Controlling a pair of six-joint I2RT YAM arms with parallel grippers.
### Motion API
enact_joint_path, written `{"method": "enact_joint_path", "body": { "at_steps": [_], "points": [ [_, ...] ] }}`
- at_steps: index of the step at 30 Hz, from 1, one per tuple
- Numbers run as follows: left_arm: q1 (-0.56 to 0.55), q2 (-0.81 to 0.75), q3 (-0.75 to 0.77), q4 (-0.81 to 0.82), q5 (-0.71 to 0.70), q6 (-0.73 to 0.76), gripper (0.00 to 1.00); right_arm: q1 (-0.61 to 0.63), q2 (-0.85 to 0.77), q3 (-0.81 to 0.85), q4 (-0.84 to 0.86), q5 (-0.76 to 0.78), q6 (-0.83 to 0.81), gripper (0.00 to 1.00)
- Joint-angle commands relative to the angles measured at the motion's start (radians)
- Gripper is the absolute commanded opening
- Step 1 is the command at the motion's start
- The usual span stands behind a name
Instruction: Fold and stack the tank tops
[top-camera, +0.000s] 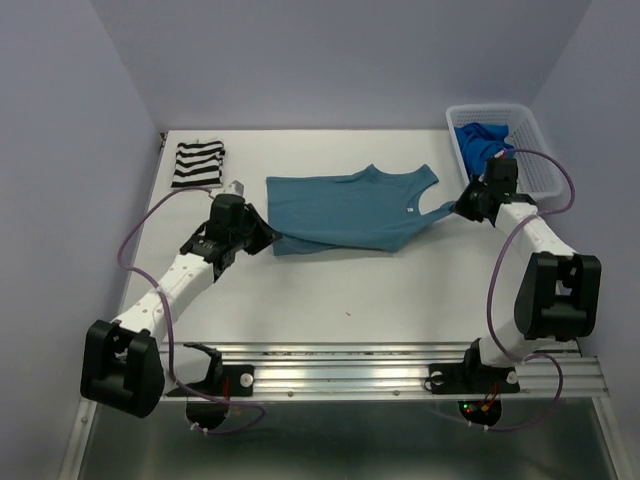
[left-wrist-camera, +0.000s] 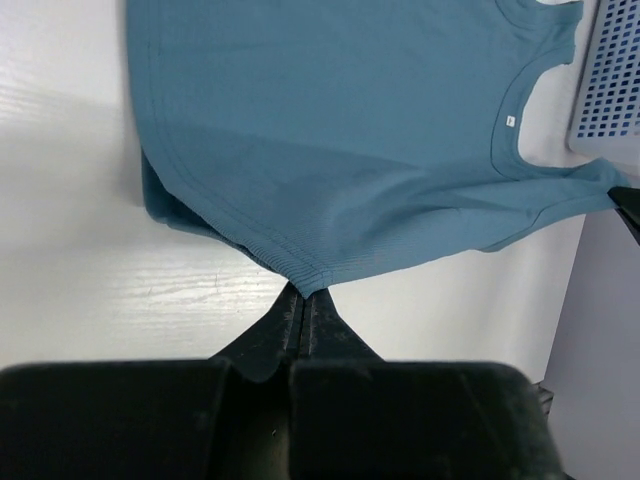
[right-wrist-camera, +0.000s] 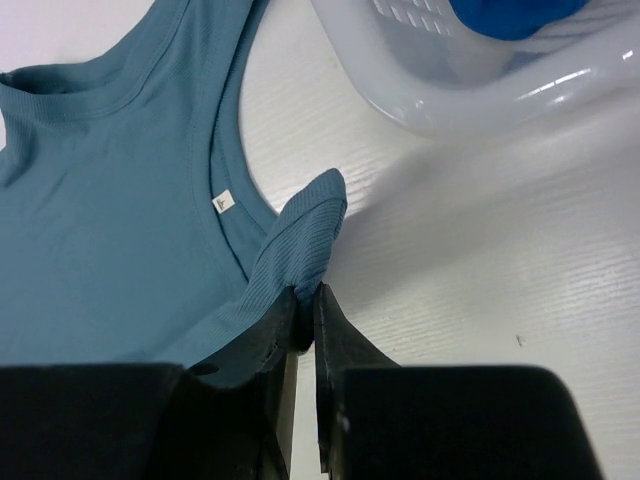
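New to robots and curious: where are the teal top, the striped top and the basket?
teal tank top (top-camera: 345, 212): top external view, middle of its body.
striped tank top (top-camera: 197, 165): top external view, centre of the folded bundle.
basket (top-camera: 541, 150): top external view, its right wall.

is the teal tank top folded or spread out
Spread out: the teal tank top lies flat on the table, neckline and armholes showing. The left gripper pinches its hem, the right gripper a strap.

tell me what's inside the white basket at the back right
A bunched royal blue tank top sits inside the white basket. The basket's floor and anything under the top are covered by the fabric and the lattice wall.
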Motion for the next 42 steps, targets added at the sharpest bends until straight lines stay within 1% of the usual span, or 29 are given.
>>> {"method": "enact_joint_path", "body": {
  "at_steps": [1, 13, 17, 19, 20, 22, 25, 26, 28, 29, 32, 34, 37, 42],
  "points": [
    [0.029, 0.039, 0.079, 0.028, 0.044, 0.060, 0.00, -0.005, 0.033, 0.087, -0.007, -0.013, -0.027, 0.01],
    [0.098, 0.150, 0.188, 0.017, 0.045, 0.114, 0.00, -0.005, 0.148, 0.232, -0.018, -0.068, -0.061, 0.01],
    [0.118, 0.191, 0.239, -0.003, 0.042, 0.132, 0.00, -0.005, 0.179, 0.264, -0.021, -0.111, -0.092, 0.01],
    [0.122, 0.202, 0.248, -0.015, 0.047, 0.137, 0.00, -0.005, 0.179, 0.264, -0.024, -0.102, -0.093, 0.01],
    [0.122, 0.202, 0.248, -0.020, 0.050, 0.137, 0.00, -0.005, 0.166, 0.258, -0.028, -0.073, -0.093, 0.01],
    [0.122, 0.179, 0.237, -0.028, 0.071, 0.135, 0.00, -0.005, 0.150, 0.235, -0.044, -0.047, -0.090, 0.01],
    [0.122, 0.118, 0.176, -0.048, 0.087, 0.117, 0.00, -0.005, 0.093, 0.186, -0.073, 0.002, -0.086, 0.01],
    [0.122, 0.098, 0.152, -0.049, 0.091, 0.106, 0.00, -0.005, 0.075, 0.137, -0.077, 0.016, -0.089, 0.01],
    [0.122, 0.041, 0.072, -0.077, 0.090, 0.088, 0.00, -0.005, 0.039, 0.089, -0.085, 0.067, -0.087, 0.01],
    [0.121, 0.024, 0.015, -0.080, 0.109, 0.077, 0.00, -0.005, 0.007, 0.050, -0.096, 0.084, -0.090, 0.01],
    [0.116, -0.054, -0.060, -0.078, 0.165, 0.046, 0.00, -0.005, -0.063, -0.003, -0.126, 0.131, -0.089, 0.01],
    [0.113, -0.098, -0.105, -0.106, 0.169, 0.039, 0.00, -0.005, -0.102, -0.046, -0.145, 0.174, -0.089, 0.01],
    [0.104, -0.137, -0.146, -0.111, 0.150, 0.042, 0.00, -0.005, -0.154, -0.098, -0.156, 0.211, -0.101, 0.01],
    [0.086, -0.105, -0.241, -0.045, 0.088, 0.020, 0.00, -0.005, -0.136, -0.126, -0.150, 0.220, -0.101, 0.03]
  ]
}}
